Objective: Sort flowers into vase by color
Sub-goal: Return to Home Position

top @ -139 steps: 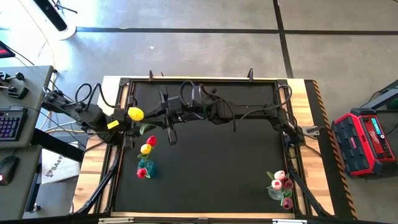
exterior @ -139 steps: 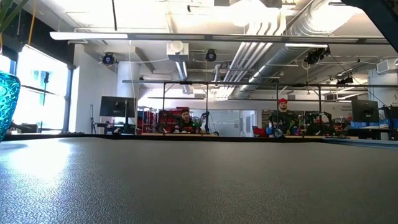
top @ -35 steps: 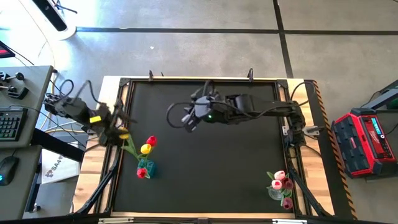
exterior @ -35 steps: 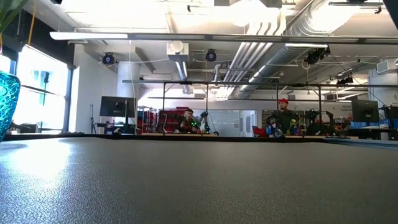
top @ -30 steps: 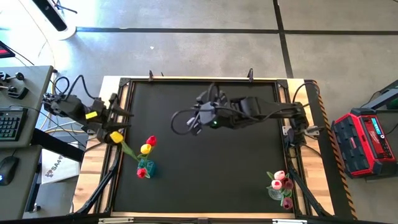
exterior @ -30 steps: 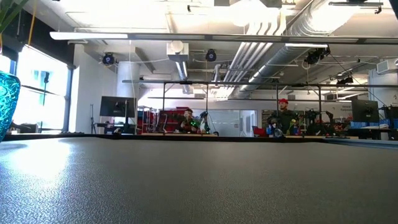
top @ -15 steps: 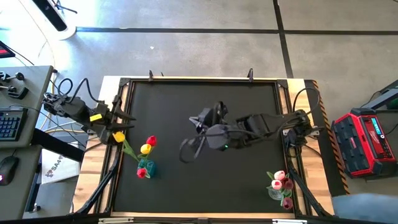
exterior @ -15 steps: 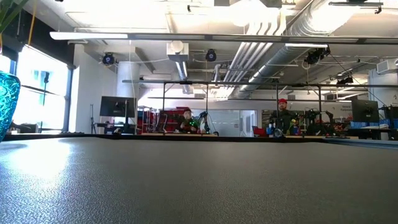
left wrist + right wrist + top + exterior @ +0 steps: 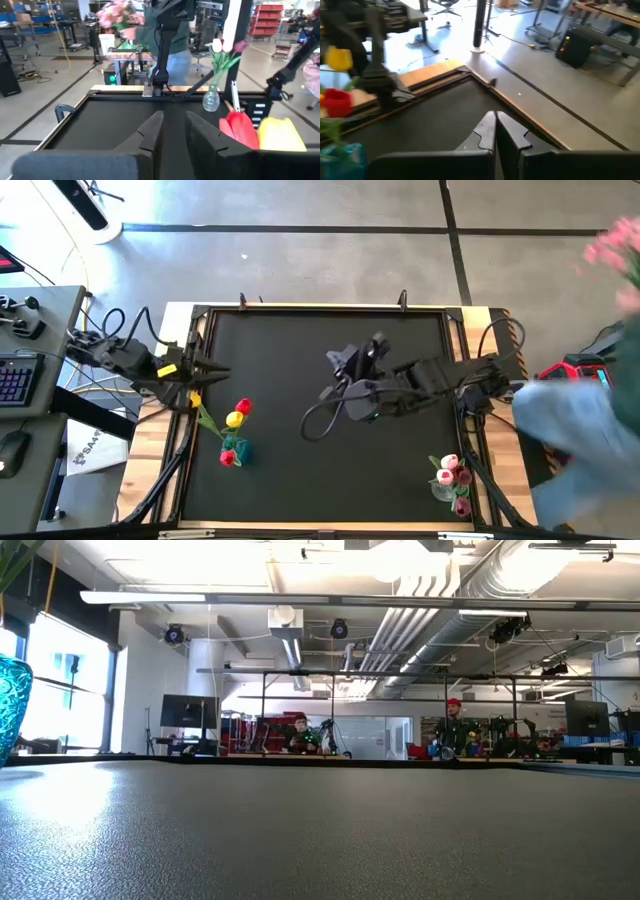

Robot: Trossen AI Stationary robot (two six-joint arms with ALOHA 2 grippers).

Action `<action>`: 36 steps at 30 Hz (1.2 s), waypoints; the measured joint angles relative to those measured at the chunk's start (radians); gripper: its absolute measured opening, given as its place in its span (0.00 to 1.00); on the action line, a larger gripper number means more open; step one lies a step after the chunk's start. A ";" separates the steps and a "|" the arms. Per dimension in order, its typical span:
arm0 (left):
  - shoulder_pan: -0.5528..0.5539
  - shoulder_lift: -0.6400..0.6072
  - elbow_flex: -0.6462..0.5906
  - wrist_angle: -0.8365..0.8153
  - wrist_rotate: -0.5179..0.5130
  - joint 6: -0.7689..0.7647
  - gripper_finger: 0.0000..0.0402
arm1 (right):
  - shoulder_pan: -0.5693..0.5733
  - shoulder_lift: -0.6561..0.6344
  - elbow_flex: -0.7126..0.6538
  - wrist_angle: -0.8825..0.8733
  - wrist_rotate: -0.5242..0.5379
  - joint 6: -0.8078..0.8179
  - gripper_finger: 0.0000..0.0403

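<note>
A blue vase (image 9: 233,452) near the table's left edge holds red tulips (image 9: 243,407) and a yellow tulip (image 9: 235,420). Another yellow tulip (image 9: 194,396) leans out of it toward the left edge. A clear vase (image 9: 444,491) near the right near corner holds pink tulips (image 9: 451,470). My left gripper (image 9: 210,367) hovers open at the left edge, just beyond the blue vase, with a red head (image 9: 240,127) and a yellow head (image 9: 280,134) close beside it. My right gripper (image 9: 345,360) hangs shut over the table's middle, holding nothing (image 9: 496,122).
A person (image 9: 575,430) in blue trousers carries a bunch of pink flowers (image 9: 618,250) past the table's right side. A red case (image 9: 590,405) sits on the floor there. The black mat (image 9: 330,470) lies bare between the two vases.
My right arm has drawn back from the far middle of the table toward the right side, its gripper staying shut. A person with pink flowers has come into view at the right.
</note>
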 joint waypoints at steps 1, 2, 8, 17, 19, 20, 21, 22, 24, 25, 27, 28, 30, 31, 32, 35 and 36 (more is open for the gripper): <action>0.009 0.012 0.000 0.015 0.004 -0.005 0.15 | -0.003 -0.011 0.000 -0.026 0.007 0.009 0.00; 0.020 0.022 0.000 0.032 0.011 -0.006 0.14 | -0.009 -0.023 0.000 -0.049 0.005 0.016 0.00; 0.109 0.077 0.000 0.114 0.056 -0.007 0.07 | -0.028 -0.120 0.000 -0.185 -0.059 -0.004 0.00; 0.307 0.166 0.000 0.217 0.273 -0.034 0.00 | -0.030 -0.241 -0.003 -0.439 -0.140 0.049 0.00; 0.336 0.187 0.000 0.266 0.334 -0.033 0.00 | -0.048 -0.281 -0.043 -0.407 -0.145 0.021 0.00; 0.347 0.196 0.000 0.283 0.355 -0.033 0.00 | -0.055 -0.302 -0.068 -0.391 -0.151 -0.006 0.00; 0.356 0.202 0.000 0.298 0.367 -0.034 0.00 | -0.068 -0.322 -0.090 -0.375 -0.158 -0.010 0.00; 0.363 0.204 0.002 0.300 0.370 -0.036 0.00 | -0.082 -0.342 -0.116 -0.391 -0.167 -0.003 0.00; 0.375 0.204 0.012 0.292 0.370 -0.040 0.00 | -0.100 -0.386 -0.184 -0.423 -0.192 0.042 0.00; 0.381 0.203 0.015 0.294 0.370 -0.041 0.00 | -0.108 -0.410 -0.227 -0.409 -0.207 0.059 0.00; 0.393 0.192 0.015 0.288 0.369 -0.038 0.00 | -0.116 -0.466 -0.329 -0.342 -0.225 0.070 0.00; 0.399 0.186 0.015 0.285 0.368 -0.026 0.00 | -0.116 -0.497 -0.387 -0.275 -0.236 0.060 0.00; 0.411 0.178 0.015 0.267 0.366 0.011 0.00 | -0.116 -0.564 -0.518 -0.119 -0.272 0.017 0.00; 0.415 0.176 0.015 0.256 0.364 0.028 0.00 | -0.118 -0.596 -0.585 -0.035 -0.286 -0.008 0.00; 0.420 0.176 0.015 0.242 0.364 0.038 0.00 | -0.122 -0.628 -0.658 0.062 -0.305 -0.033 0.00; 0.429 0.184 0.013 0.229 0.364 0.014 0.00 | -0.139 -0.714 -0.863 0.337 -0.375 -0.093 0.00; 0.430 0.189 0.008 0.235 0.367 -0.011 0.00 | -0.146 -0.740 -0.926 0.442 -0.401 -0.114 0.00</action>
